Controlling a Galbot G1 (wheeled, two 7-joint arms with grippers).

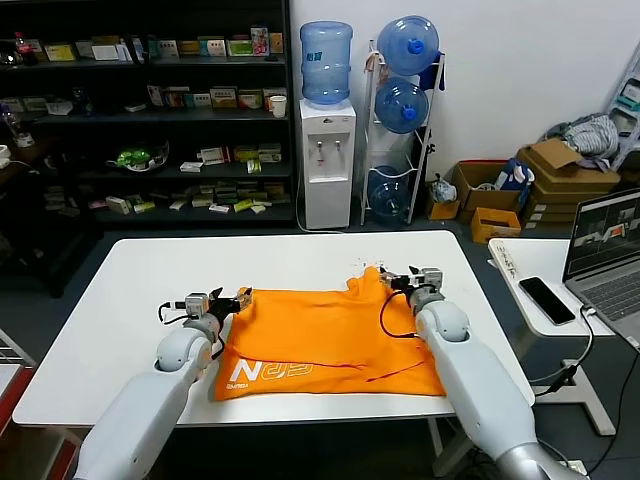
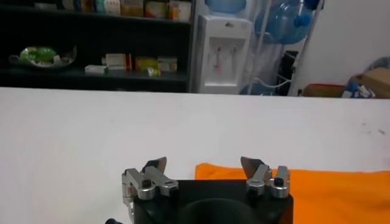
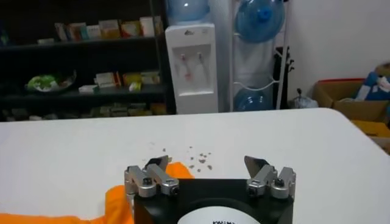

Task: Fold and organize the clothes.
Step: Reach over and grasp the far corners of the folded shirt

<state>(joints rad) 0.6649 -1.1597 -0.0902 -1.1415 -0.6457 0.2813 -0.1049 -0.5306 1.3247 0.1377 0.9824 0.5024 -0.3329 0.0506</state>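
White table [image 1: 120, 300] carries the orange T-shirt [image 1: 330, 340], lying partly folded near my edge with lettering showing and its far corner by the right arm bunched up. I judge more folds and tidying remain. Left gripper [image 2: 204, 167] and right gripper [image 3: 207, 165] flank the shirt's far edge, fingers spread, holding nothing.

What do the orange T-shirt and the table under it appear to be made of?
The orange T-shirt looks like soft, matte knit fabric, probably cotton: it creases and bunches into a raised fold at its far edge. The table looks like a hard, smooth white laminate or painted board, flat with a faint sheen; which one cannot be told.
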